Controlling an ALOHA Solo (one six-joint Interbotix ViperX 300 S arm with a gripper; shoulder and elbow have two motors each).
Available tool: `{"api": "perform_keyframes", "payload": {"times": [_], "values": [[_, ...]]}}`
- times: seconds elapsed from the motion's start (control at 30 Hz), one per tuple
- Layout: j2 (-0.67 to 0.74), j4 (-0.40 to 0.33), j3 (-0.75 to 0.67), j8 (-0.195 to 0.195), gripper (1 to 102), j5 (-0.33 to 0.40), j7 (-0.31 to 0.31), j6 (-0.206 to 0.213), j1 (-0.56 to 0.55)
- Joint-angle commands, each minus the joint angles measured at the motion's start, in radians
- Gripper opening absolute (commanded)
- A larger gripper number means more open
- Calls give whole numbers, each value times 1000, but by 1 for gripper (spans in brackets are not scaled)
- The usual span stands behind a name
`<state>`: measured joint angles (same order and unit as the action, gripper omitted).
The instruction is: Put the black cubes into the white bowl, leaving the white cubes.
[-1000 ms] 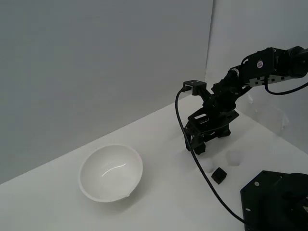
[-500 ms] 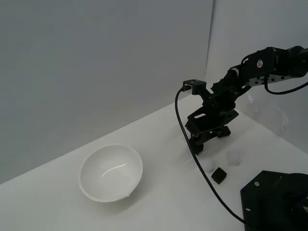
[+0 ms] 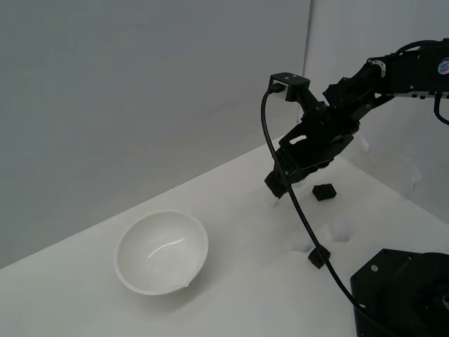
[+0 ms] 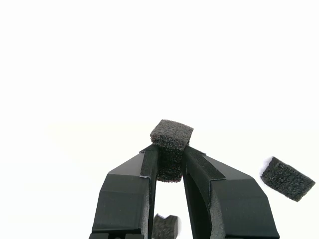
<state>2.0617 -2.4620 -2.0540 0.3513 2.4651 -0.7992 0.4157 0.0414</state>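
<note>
Pincer [image 4: 169,162] clamped on one black cube [image 4: 171,144] above the counter [image 3: 231,281], two other black cubes [image 3: 323,191] on counter near the arm, white bowl [image 3: 161,251] well apart toward exterior view's left

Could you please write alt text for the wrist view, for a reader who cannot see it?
The robot's black hand pinches one black foam cube between its two fingers, above a bright white surface. A second black cube lies on the surface beside one finger, and part of a third shows between the fingers.
</note>
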Motion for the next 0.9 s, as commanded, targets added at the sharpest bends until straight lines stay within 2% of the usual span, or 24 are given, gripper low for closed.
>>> {"api": "perform_keyframes", "payload": {"times": [0.0, 0.2, 0.37, 0.53, 0.77, 0.87], "values": [[52, 25, -57, 3, 2, -29, -9, 9, -44], [51, 67, -55, -5, 2, -74, -5, 21, -232], [26, 89, -32, -31, 1, -98, 6, 74, -273], [11, 129, -15, -35, 1, -137, 63, 80, -370], [-107, 225, 104, -46, 1, -235, 86, 95, -505], [-167, 258, 161, -48, 1, -267, 114, 106, -558]]}}
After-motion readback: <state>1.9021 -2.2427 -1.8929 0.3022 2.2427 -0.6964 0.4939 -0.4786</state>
